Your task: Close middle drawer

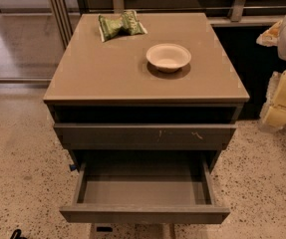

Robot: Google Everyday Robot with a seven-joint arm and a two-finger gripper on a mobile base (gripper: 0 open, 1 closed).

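Note:
The middle drawer (143, 213) is pulled far out of the grey-brown cabinet (107, 73). Its plain flat front faces me at the bottom of the view, and its bare grey inside (142, 189) is empty. Above it, the top drawer (142, 135), with small white scratches on its front, stands slightly out. My gripper (282, 101) shows as pale, yellowish parts at the right edge of the view. It is beside the cabinet's right side and well apart from the middle drawer. It is partly cut off by the frame edge.
A white paper bowl (168, 57) and a green snack bag (120, 25) lie on the cabinet top. Speckled floor (18, 173) lies left and right of the cabinet. A rail and dark panel (182, 4) stand behind it. Floor shows under the middle drawer.

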